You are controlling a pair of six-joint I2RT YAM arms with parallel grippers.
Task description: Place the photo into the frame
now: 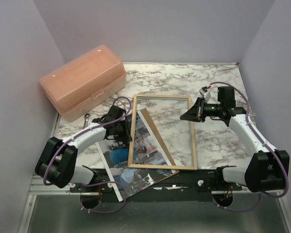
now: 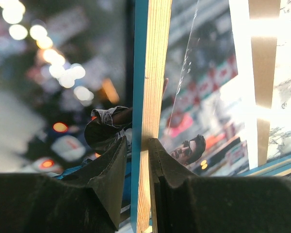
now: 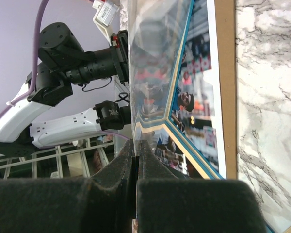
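The frame (image 1: 194, 141) lies pale-wood side up in the middle of the table, partly over the photo (image 1: 117, 158), a colour street print. My left gripper (image 1: 127, 127) is part open around the frame's left rail; in the left wrist view the gripper (image 2: 138, 145) straddles that rail (image 2: 153, 73), blue face on one side and wood on the other. My right gripper (image 1: 184, 116) hovers over the frame's right part. In the right wrist view the gripper (image 3: 136, 145) is shut on the edge of a thin clear pane (image 3: 150, 73), with the photo (image 3: 199, 97) beyond it.
A brown backing board (image 1: 157, 138) lies slanted under the frame, and its edge shows as a brown strip (image 3: 225, 73). A peach plastic toolbox (image 1: 82, 80) stands at the back left with a small wrench (image 1: 86, 120) in front of it. The marble table (image 1: 218, 145) has walls on three sides.
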